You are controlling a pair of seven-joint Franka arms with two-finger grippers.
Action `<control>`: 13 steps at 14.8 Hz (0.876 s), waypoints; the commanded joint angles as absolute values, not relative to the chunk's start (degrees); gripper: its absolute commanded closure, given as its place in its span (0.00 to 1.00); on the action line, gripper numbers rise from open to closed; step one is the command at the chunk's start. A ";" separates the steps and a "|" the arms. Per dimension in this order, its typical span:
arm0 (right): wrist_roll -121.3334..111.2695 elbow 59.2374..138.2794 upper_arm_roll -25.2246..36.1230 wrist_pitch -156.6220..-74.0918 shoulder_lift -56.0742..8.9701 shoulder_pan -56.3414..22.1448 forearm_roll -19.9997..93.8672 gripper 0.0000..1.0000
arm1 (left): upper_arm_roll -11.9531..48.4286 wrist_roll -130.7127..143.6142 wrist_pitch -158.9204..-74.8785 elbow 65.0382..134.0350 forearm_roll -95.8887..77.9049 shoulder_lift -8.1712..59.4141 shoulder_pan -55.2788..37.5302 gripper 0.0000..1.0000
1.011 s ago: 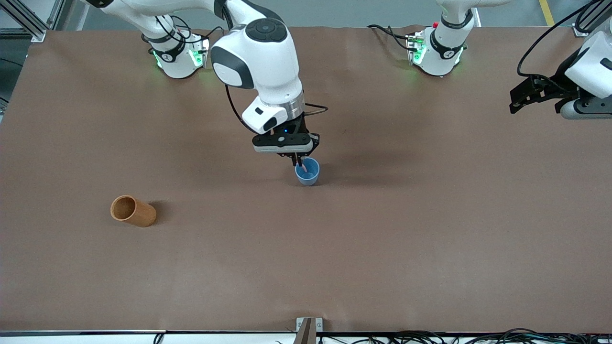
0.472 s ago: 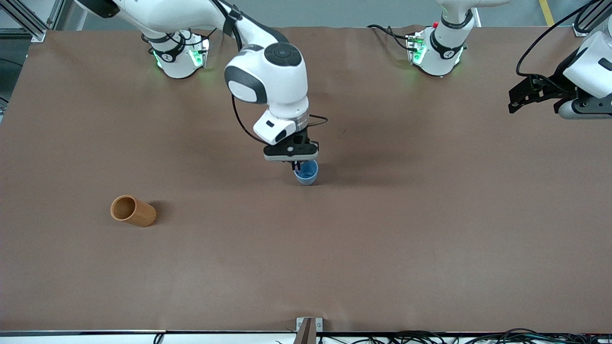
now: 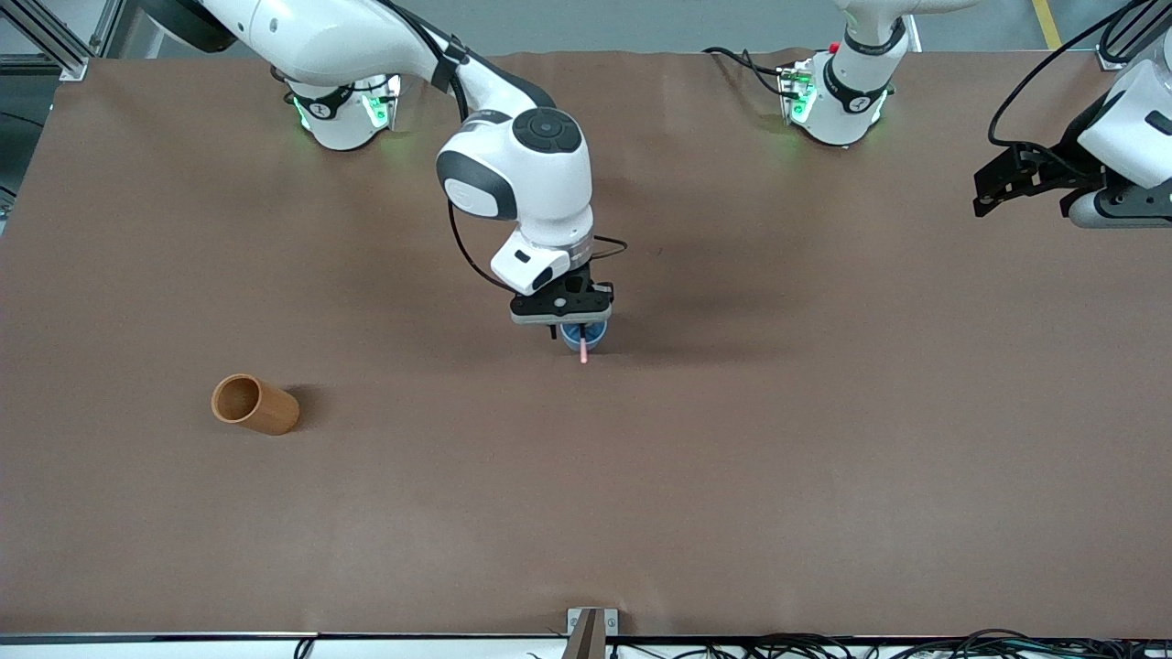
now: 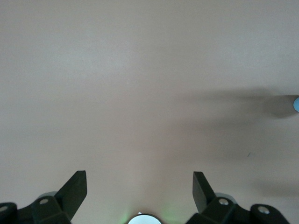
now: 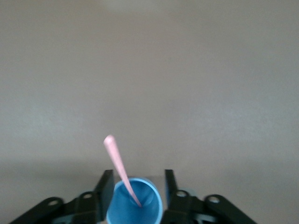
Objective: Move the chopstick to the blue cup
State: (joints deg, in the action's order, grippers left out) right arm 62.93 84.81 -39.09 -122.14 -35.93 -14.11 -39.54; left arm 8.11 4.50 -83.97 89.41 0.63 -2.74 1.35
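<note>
Fingers: right gripper (image 5: pixel 136 186) spread, straddling the blue cup (image 5: pixel 135 203); chopstick (image 5: pixel 120 168) released, lower end inside cup, leaning over its rim. Left gripper (image 4: pixel 139 186) spread, waiting well apart.

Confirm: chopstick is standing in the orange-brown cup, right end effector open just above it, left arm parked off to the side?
Not quite. The chopstick leans in the blue cup, not the orange-brown cup, which stands upright with nothing in it. The right wrist view shows it. The right end effector is open just above it; the left end effector waits aside.
</note>
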 commanded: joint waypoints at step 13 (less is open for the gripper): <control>38.89 84.29 -25.89 -101.10 -8.28 0.09 -14.03 0.00 | 8.35 3.52 -83.85 90.26 -0.26 -4.13 1.93 0.00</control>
